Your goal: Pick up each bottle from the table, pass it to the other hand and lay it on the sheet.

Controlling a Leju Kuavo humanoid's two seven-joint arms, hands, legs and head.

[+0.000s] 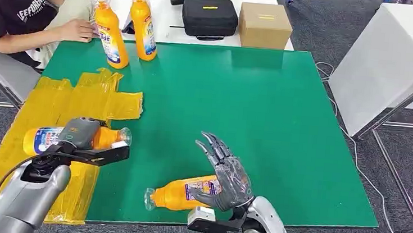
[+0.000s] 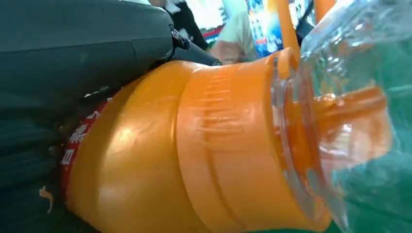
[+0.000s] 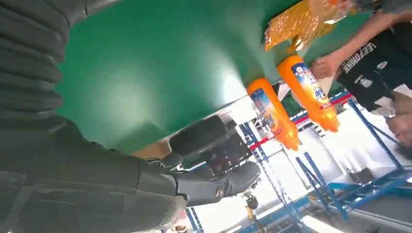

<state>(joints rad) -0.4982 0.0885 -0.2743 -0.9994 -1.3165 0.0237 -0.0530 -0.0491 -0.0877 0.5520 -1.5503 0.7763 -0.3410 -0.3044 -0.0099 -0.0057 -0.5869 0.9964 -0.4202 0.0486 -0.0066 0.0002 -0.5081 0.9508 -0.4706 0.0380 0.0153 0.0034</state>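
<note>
My left hand grips an orange bottle on its side over the near part of the crinkled yellow sheet, its clear cap pointing right. Close up in the left wrist view, the bottle's orange neck and clear cap lie against my dark hand. A second bottle lies on the green table near the front edge. My right hand is just beside it, fingers spread and pointing up, holding nothing. Two more bottles stand upright at the far left.
A person sits at the far left, a hand next to the upright bottles. Behind the green table are a black case and a cardboard box. A white table stands to the right.
</note>
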